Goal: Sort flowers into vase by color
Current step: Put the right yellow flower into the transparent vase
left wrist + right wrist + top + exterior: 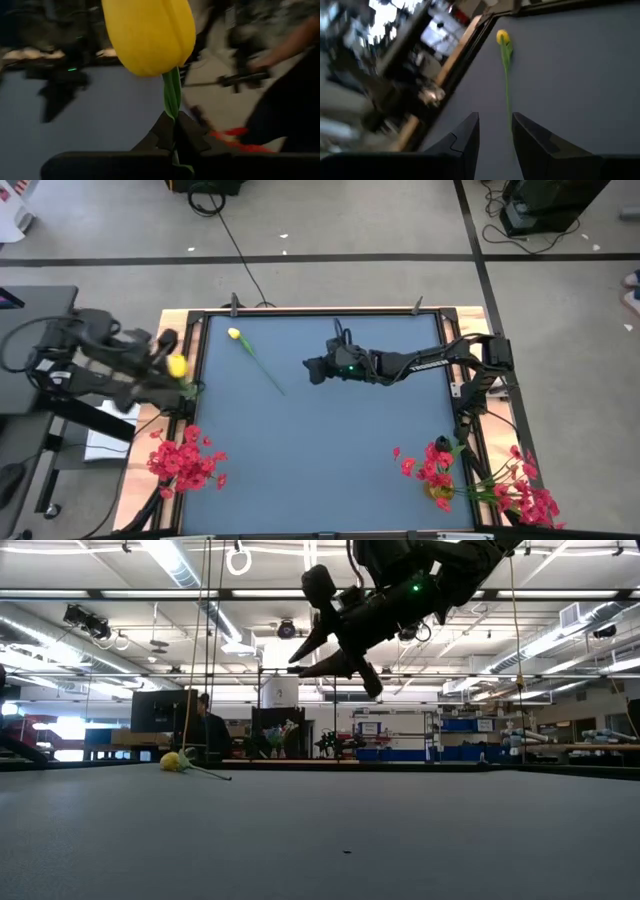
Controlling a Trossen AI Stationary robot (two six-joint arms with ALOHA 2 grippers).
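table [330,460]: grey-blue mat | lying on it: yellow tulip [252,352], far-left

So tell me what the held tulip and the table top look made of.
Yellow tulip in the left gripper: apparently artificial, smooth matte petals, probably plastic or foam; flat glossy green stalk.
Table top: matte blue-grey sheet, even and unreflective; exact material unclear.

In the left wrist view the held tulip [149,35] is cut off by the picture's upper edge, and its stem disappears between the left gripper's [174,134] fingers. From above, that gripper is blurred and only partly hidden behind the bloom. The right-hand red flowers [505,485] end just above the picture's lower edge. The person [208,730] in the low view is too small to make out.
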